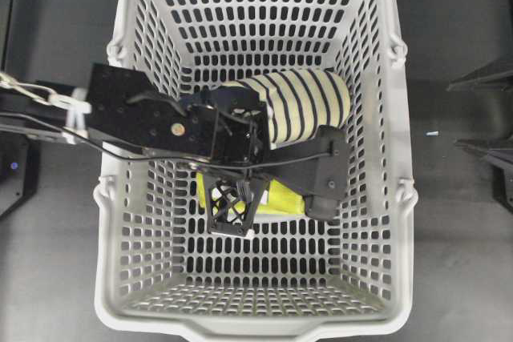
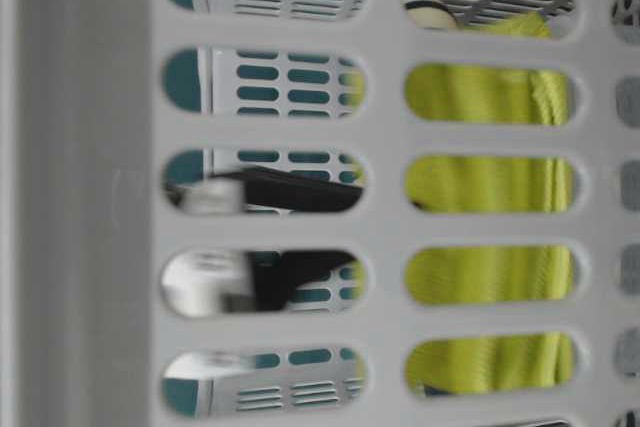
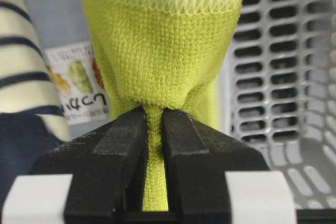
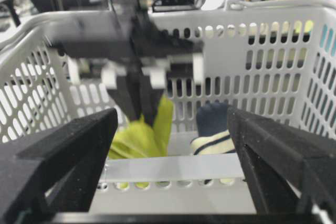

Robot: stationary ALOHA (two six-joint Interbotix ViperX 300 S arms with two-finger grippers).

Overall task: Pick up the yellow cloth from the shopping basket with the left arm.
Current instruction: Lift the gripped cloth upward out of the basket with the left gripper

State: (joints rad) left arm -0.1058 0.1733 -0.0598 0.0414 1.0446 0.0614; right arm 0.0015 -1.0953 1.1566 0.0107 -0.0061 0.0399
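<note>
Left claw [image 3: 155,169] is clenched on a pinched fold of the cloth [image 3: 160,51], which bunches up above the jaws. From overhead, the claw [image 1: 232,210] sits near the basket's [image 1: 385,182] centre, with the cloth [image 1: 280,198] at its three o'clock and the striped slipper [image 1: 304,106] at one o'clock. Right claw [image 4: 168,150] hangs released outside the basket wall, idle. I'd say the grasp is made; lifting the cloth clear of the basket is what remains.
</note>
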